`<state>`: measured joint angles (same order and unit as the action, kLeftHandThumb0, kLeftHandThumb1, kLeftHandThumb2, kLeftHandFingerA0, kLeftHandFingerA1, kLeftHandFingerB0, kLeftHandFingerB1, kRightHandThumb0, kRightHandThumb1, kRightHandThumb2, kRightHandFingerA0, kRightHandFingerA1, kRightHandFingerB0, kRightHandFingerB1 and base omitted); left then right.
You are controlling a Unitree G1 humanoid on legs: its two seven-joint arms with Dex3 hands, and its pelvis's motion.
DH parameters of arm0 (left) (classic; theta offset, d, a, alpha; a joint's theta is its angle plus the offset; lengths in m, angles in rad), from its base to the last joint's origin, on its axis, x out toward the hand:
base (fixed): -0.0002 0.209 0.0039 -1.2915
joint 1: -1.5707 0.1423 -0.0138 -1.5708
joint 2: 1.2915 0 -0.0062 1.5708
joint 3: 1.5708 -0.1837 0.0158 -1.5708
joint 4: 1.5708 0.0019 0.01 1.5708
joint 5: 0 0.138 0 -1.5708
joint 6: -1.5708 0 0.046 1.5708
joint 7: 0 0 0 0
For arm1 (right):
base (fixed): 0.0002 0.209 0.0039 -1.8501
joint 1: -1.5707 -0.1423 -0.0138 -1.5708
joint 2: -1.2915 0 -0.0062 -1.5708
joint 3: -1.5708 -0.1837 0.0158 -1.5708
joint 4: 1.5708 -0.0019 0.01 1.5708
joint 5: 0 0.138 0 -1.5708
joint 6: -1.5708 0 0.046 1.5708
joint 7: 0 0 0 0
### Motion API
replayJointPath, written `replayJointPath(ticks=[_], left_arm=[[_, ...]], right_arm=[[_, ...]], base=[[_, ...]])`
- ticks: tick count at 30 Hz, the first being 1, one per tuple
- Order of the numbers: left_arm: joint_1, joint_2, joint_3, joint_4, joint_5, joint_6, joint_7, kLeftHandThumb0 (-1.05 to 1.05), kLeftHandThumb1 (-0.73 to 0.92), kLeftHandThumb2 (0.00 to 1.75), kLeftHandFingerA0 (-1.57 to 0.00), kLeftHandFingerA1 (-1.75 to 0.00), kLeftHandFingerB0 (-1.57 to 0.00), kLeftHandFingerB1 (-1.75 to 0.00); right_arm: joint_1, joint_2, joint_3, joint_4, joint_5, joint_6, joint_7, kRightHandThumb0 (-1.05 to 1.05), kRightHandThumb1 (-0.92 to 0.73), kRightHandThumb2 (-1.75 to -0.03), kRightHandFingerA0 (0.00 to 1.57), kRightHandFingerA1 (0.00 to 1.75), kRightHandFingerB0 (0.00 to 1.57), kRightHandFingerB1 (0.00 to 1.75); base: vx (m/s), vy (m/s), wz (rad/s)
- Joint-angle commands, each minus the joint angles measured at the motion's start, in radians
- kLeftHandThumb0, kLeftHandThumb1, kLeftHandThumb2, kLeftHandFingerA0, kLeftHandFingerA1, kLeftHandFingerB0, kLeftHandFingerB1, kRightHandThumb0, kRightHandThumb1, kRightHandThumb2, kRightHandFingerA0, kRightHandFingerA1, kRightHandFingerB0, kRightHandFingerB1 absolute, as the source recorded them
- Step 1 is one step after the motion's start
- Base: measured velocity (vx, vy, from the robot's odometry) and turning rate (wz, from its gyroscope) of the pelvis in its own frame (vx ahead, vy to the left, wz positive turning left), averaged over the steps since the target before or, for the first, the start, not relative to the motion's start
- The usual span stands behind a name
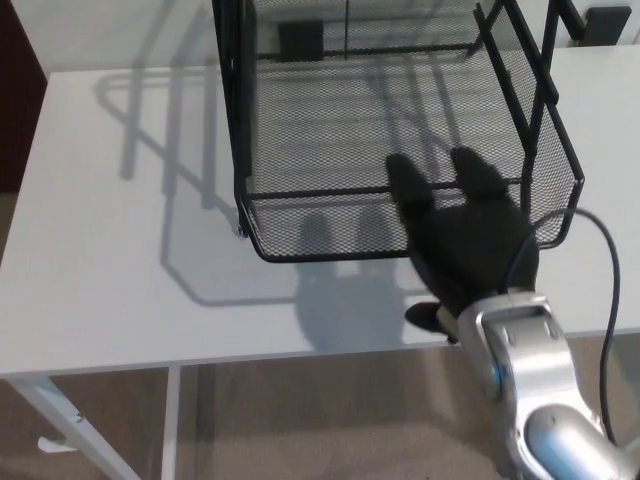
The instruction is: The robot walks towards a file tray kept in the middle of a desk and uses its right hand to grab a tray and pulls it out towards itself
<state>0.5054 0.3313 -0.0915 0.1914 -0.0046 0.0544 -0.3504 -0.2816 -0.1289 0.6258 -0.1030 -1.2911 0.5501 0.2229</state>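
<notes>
- Two thick black fingers (404, 180) hooked over the front rim of the tray (330, 228), tips reaching into the mesh basin; thumb tucked low beneath, near the desk's front edge.
- Closed on that front rim, right hand (468, 245) draped over the tray's right front corner, palm covering the mesh wall.
- Black wire-mesh tray sitting low in the file tray rack (238, 110), front lip jutting forward past the rack's left upright post toward the desk's near edge.
- Resting on the white desk (110, 260), roughly mid-width, rack rising out of the top of the picture.
- Silver wrist and forearm (530, 390) running from the tray's right corner down to the lower right corner of the picture.
- Black cable (612, 300) looping from beside the hand, right of the tray, down past the forearm.
- Shadows of fingers and rack lying on the desk, left of and in front of the tray.
- Left hand nowhere in view.
</notes>
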Motion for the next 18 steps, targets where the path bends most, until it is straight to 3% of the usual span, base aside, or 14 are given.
replayJointPath(ticks=[1, 3, 5, 7, 8, 11, 14, 18], left_arm=[[0.002, 0.009, 0.012, 0.012, -0.001, 0.010, -0.010, -0.31, 0.43, 0.63, -0.51, -0.47, -0.43, -0.43], [0.007, 0.013, 0.008, -0.004, 0.006, 0.017, -0.008, -0.30, 0.43, 0.63, -0.50, -0.47, -0.43, -0.42], [0.017, 0.016, 0.007, -0.027, 0.008, 0.028, -0.007, -0.31, 0.42, 0.63, -0.51, -0.47, -0.42, -0.43], [0.017, 0.018, 0.007, -0.029, 0.011, 0.026, -0.007, -0.32, 0.42, 0.63, -0.50, -0.47, -0.42, -0.43], [0.010, 0.017, 0.006, -0.008, 0.014, 0.014, -0.006, -0.31, 0.43, 0.63, -0.51, -0.47, -0.42, -0.43], [0.003, 0.017, 0.010, 0.017, 0.007, -0.009, -0.013, -0.31, 0.43, 0.63, -0.52, -0.48, -0.42, -0.43], [0.002, 0.021, 0.013, -0.001, 0.005, 0.013, -0.014, -0.30, 0.44, 0.63, -0.50, -0.47, -0.42, -0.42], [0.004, 0.024, 0.007, -0.001, 0.015, 0.006, -0.011, -0.30, 0.44, 0.63, -0.50, -0.47, -0.42, -0.42]], right_arm=[[0.065, -0.030, 0.008, -0.084, 0.002, -0.050, 0.017, -0.55, -0.37, -0.70, 0.00, 0.04, 0.06, 0.07], [0.080, -0.036, 0.009, -0.099, -0.014, -0.052, 0.025, -0.57, -0.38, -0.72, 0.00, 0.06, 0.09, 0.11], [0.116, -0.050, 0.018, -0.124, -0.039, -0.054, 0.016, -0.55, -0.36, -0.74, 0.00, 0.16, 0.08, 0.26], [0.139, -0.060, 0.018, -0.135, -0.047, -0.062, 0.003, -0.56, -0.37, -0.74, 0.01, 0.17, 0.08, 0.26], [0.156, -0.068, 0.023, -0.145, -0.064, -0.059, 0.011, -0.64, -0.41, -0.74, 0.00, 0.05, 0.11, 0.12], [0.185, -0.075, 0.020, -0.166, -0.077, -0.063, 0.026, -0.64, -0.41, -0.74, 0.00, 0.04, 0.10, 0.09], [0.224, -0.078, 0.003, -0.184, -0.050, -0.075, 0.004, -0.53, -0.35, -0.73, 0.00, 0.17, 0.09, 0.23], [0.253, -0.096, -0.018, -0.171, -0.031, -0.100, -0.020, -0.51, -0.35, -0.73, 0.00, 0.17, 0.08, 0.23]], base=[[0.00, 0.000, 0.00], [0.00, 0.000, 0.00], [0.00, 0.000, 0.00], [0.00, 0.000, 0.00], [0.00, 0.000, 0.00], [0.00, 0.000, 0.00], [0.00, 0.000, 0.00], [0.00, 0.000, 0.00]])
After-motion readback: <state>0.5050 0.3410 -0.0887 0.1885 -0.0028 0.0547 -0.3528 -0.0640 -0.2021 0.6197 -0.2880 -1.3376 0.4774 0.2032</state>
